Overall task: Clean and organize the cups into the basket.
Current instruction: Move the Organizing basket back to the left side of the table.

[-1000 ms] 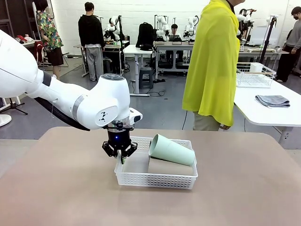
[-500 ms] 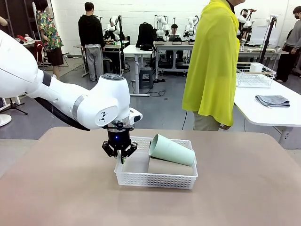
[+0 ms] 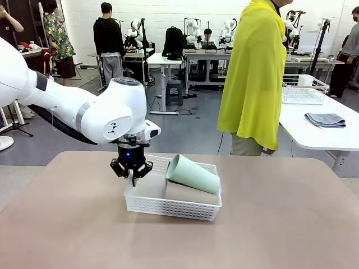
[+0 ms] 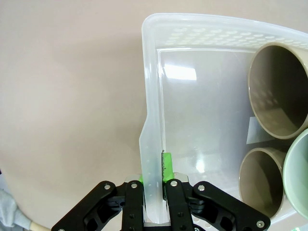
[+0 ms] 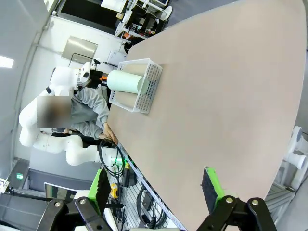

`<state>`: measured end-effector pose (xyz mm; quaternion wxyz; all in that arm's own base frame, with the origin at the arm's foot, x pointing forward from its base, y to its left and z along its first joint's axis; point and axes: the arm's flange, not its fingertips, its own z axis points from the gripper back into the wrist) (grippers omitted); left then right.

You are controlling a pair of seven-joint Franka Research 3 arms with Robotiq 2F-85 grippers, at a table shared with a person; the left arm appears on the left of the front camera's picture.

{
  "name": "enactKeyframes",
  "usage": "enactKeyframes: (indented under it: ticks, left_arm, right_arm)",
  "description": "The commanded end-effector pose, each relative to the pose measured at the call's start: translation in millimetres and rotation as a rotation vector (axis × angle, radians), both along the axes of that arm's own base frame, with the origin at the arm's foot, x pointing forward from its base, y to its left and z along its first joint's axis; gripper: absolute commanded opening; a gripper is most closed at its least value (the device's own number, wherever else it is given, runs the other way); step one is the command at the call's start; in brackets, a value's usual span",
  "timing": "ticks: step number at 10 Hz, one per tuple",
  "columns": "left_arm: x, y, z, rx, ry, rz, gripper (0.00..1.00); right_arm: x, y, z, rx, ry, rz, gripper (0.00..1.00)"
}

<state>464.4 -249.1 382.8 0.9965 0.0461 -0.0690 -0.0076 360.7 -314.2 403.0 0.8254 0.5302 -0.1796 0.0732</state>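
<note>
**Desk:** What do you have on your left hand [image 3: 132, 178]?

**Field:** You can see it at the basket's [image 3: 168, 207] left end, pointing straight down. Its two fingers are pinched on the end wall, one green pad outside and one inside; the left wrist view shows the wall [image 4: 153, 159] running up between them.

**Desk:** And where does the basket sit for you?

**Field:** On the brown tabletop [image 3: 280, 224], a little left of the middle. Compared with a second ago it has slid to the left and turned slightly, the left hand going with it.

**Desk:** The cups?

**Field:** All three are inside, lying on their sides. The mint cup [image 3: 192, 174] rests on top, mouth toward your left hand. In the left wrist view the two taupe cups show their open mouths, the far one [image 4: 279, 91] and the near one [image 4: 261, 180], with the mint rim at the picture's right edge.

**Desk:** Your right hand?

**Field:** Your right hand [image 5: 154, 185] is high above the tabletop with its fingers spread wide and nothing between them. The basket lies well away from it.

**Desk:** Anyone at the far side?

**Field:** A person in a yellow top [image 3: 252, 73] stands beyond the far edge.
</note>
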Motion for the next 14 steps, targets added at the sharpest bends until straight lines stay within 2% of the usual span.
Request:
enactKeyframes:
  ticks: [1,9,14]
  left_arm:
    - [2,17,8,0.064,-0.012,0.021,0.06]
    - [-6,102,24,0.164,-0.016,0.072,0.06]
    - [-1,87,20,0.128,0.005,0.082,0.06]
  right_arm:
    - [0,1,0,0.005,-0.005,0.005,1.0]
    - [0,1,0,0.005,-0.005,0.005,1.0]
    - [0,1,0,0.005,-0.005,0.005,1.0]
